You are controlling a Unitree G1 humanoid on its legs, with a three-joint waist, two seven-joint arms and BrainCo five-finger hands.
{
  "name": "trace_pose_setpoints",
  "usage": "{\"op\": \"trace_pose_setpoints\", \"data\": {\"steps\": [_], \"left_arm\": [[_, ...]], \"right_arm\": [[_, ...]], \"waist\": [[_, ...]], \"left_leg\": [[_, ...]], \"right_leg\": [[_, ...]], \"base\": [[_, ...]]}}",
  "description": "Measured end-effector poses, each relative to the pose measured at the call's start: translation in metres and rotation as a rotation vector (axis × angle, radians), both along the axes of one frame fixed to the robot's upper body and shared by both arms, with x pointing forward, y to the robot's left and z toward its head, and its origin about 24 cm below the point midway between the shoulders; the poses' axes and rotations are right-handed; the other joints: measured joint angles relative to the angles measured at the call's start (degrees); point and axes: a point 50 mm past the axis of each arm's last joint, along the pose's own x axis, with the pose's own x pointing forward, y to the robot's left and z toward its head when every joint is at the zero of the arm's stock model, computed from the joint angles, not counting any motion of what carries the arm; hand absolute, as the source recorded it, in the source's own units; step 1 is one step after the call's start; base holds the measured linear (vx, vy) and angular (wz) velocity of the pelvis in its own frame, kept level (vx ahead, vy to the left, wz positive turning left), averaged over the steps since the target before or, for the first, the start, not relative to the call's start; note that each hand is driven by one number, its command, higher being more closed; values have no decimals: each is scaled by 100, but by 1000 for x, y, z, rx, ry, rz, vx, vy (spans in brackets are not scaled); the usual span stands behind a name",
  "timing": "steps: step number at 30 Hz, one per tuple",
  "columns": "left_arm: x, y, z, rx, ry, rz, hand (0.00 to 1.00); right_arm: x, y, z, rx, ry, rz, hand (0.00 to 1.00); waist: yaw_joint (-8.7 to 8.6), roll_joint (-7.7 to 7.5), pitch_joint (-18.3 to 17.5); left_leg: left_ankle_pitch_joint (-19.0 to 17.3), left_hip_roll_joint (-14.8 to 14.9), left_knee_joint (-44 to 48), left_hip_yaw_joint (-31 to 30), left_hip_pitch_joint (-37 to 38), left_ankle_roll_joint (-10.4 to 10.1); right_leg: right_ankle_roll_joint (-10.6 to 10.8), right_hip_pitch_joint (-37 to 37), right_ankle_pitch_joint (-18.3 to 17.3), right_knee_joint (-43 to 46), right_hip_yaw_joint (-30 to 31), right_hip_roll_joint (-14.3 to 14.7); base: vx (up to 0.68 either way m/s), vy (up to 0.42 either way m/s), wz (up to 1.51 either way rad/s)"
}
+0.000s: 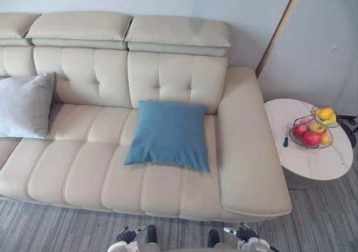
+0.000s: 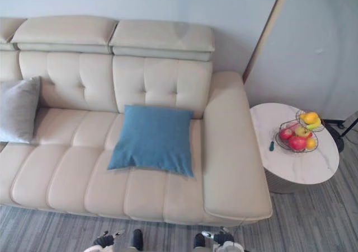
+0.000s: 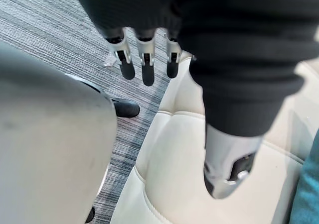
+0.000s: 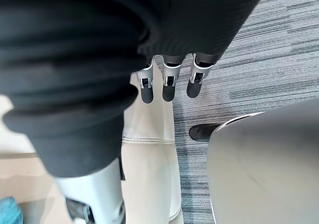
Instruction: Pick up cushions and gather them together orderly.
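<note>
Left eye view: shows a cream tufted leather sofa with a blue square fabric cushion at centre, lying on the seat, far edge at the foot of the backrest. At 9 o'clock, well apart from it, a grey square fabric cushion propped against the backrest. At 3 o'clock, just beside the armrest, a round white stone-look side table bearing a black wire basket of red apples and yellow fruit.

Right eye view: gives the same layout, grey cushion cut by the frame edge at 9 o'clock.

Left wrist view: left hand hanging with fingers straight, thumb apart, holding nothing, above the sofa's front edge and grey striped carpet.

Right wrist view: right hand likewise straight-fingered and empty, over the sofa's edge and carpet.
</note>
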Motion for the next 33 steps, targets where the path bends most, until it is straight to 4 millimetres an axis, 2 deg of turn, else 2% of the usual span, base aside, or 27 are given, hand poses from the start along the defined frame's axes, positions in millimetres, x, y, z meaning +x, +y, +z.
{"op": "trace_pose_setpoints", "data": {"steps": [6, 9, 11, 12, 13, 14, 15, 16, 17, 18, 19, 20, 21, 22, 23, 24, 25, 26, 27, 28, 29, 30, 31, 33], "left_arm": [[0, 0, 0, 13, 11, -13, 0], [2, 0, 0, 15, 7, -23, 0], [4, -3, 0, 12, 0, -27, 0], [4, -4, 0, 11, 0, -35, 0], [10, -6, 2, 11, -19, -57, 0], [23, -9, 6, 10, -59, -64, 0], [25, -11, 6, 6, -68, -65, 0], [34, -13, 9, 5, -102, -64, 0], [40, -10, 13, 18, -129, -67, 0], [45, -12, 16, 24, -152, -76, 0], [49, -12, 18, 30, -176, -75, 0], [50, -10, 20, 35, -185, -72, 0], [48, -5, 20, 44, -181, -48, 0], [47, -3, 19, 43, -177, -30, 0], [41, -20, 14, -9, -157, 23, 0], [38, -25, 13, -22, -148, 29, 0], [37, -29, 13, -24, -150, 41, 0], [40, -28, 14, -19, -158, 40, 0], [45, -26, 16, -12, -177, 39, 0], [46, -26, 16, -12, -179, 38, 0], [46, -28, 16, -18, -179, 38, 0], [46, -29, 16, -19, -176, 38, 0], [44, -35, 14, -36, -163, 14, 0], [43, -37, 13, -39, -159, 19, 0]], "right_arm": [[1, -1, 0, -16, 8, 17, 0], [9, 1, 2, -19, -2, 35, 0], [27, 4, 7, -29, -48, 82, 0], [29, 5, 8, -33, -52, 102, 0], [34, 10, 10, -40, -70, 147, 0], [31, 17, 9, -27, -73, 161, 0], [31, 17, 8, -25, -72, 159, 0], [36, 21, 10, -22, -87, 163, 0], [39, 23, 12, -17, -106, 172, 0], [40, 24, 13, -21, -112, 180, 0], [42, 26, 14, -19, -126, 190, 0], [43, 28, 14, -15, -131, 195, 0], [51, 32, 16, -10, -151, 200, 0], [55, 33, 18, -7, -164, 197, 0], [57, 20, 21, -36, -175, 152, 0], [57, 17, 21, -45, -172, 150, 0], [59, 17, 22, -54, -179, 149, 0], [63, 20, 23, -49, -190, 151, 0], [76, 29, 29, -36, -234, 163, 0], [84, 37, 34, -24, -266, 179, 0], [94, 48, 38, -13, -300, 210, 0], [96, 50, 39, -12, -307, 216, 0], [97, 48, 42, -21, -323, 212, 0], [93, 41, 40, -48, -310, 206, 0]], "waist": [[-33, -3, -6], [-16, -29, 11], [39, -18, 88], [37, 7, 110], [-11, 18, 158], [-13, -65, 224], [1, -20, 215], [43, 31, 243], [-6, -62, 225], [-8, -77, 220], [63, -60, 189], [66, -69, 149], [94, -195, 7], [130, -213, -26], [202, 215, -9], [251, 272, -21], [352, 238, -41], [375, 215, -53], [438, 207, -44], [446, 230, -35], [440, 252, -26], [442, 250, -20], [418, 311, 9], [368, 441, 115]], "left_leg": [[-42, 1, 2, 141, 164, -10], [-88, 0, 38, 436, 253, -7], [-176, 57, 39, 962, 467, 0], [-219, 81, 39, 1007, 482, 17], [-276, 120, 95, 1081, 576, 78], [-410, 108, 361, 1127, 532, 261], [-447, 180, 435, 1123, 465, 265], [-487, 331, 643, 1238, 317, 246], [-487, 284, 840, 1117, 201, 249], [-490, 274, 980, 959, 155, 254], [-486, 297, 1146, 858, -11, 247], [-459, 297, 1234, 794, -168, 227], [-407, 200, 1362, 652, -471, 194], [-369, 149, 1384, 625, -583, 157], [-163, 368, 1274, 479, -723, 207], [-102, 434, 1277, 510, -735, 227], [-68, 463, 1433, 613, -885, 248], [-68, 491, 1527, 646, -988, 248], [-49, 620, 1663, 716, -1189, 219], [3, 746, 1690, 781, -1298, 139], [90, 908, 1681, 830, -1367, 32], [147, 939, 1636, 836, -1354, -4], [364, 1021, 1485, 819, -1300, -31], [766, 1200, 1356, 770, -1219, -46]], "right_leg": [[-19, 91, -8, 34, 129, 6], [-47, -66, 22, 140, 463, 20], [-43, -485, 34, 726, 1044, 144], [-39, -548, 36, 880, 1084, 185], [-39, -786, 36, 1466, 1005, 239], [-18, -974, 122, 1835, 912, 219], [11, -969, 194, 1836, 893, 232], [-151, -1319, -24, 2814, 901, 208], [-251, -1698, -386, 4681, 885, 80], [-244, -1798, -361, 5919, 900, -23], [-265, -1752, -140, 6719, 977, -106], [-158, -1626, 169, 6717, 1062, -152], [-70, -1336, 1065, 5707, 1235, -184], [142, -1211, 742, 5482, 1300, -170], [416, -725, 75, 4555, 1231, 25], [487, -561, -138, 4310, 1236, 32], [531, -204, -746, 3590, 1174, -90], [511, -92, -952, 3263, 1101, -120], [475, 43, -1251, 2683, 869, -120], [449, 106, -1398, 2346, 750, -57], [304, 140, -1537, 2011, 601, 55], [217, 179, -1593, 1916, 551, 91], [53, 241, -1691, 1849, 462, 189], [-11, 130, -1721, 2111, 438, 402]], "base": [[75, -3, -11], [49, 18, -59], [-10, 41, -113], [-82, 23, -82], [-121, 28, -31], [-135, 34, -19], [-127, 1, -16], [-119, -36, 11], [-89, -75, 40], [-77, -61, 71], [-103, -86, 53], [-171, -132, 36], [-173, -181, 23], [-222, -246, 27], [-150, -170, 12], [-229, -269, -7], [-150, -214, -21], [-236, -333, -39], [-171, -226, -48], [-242, -261, -74], [-209, -191, -58], [-339, -279, -30], [-288, -227, 3], [-334, -220, 11]]}}
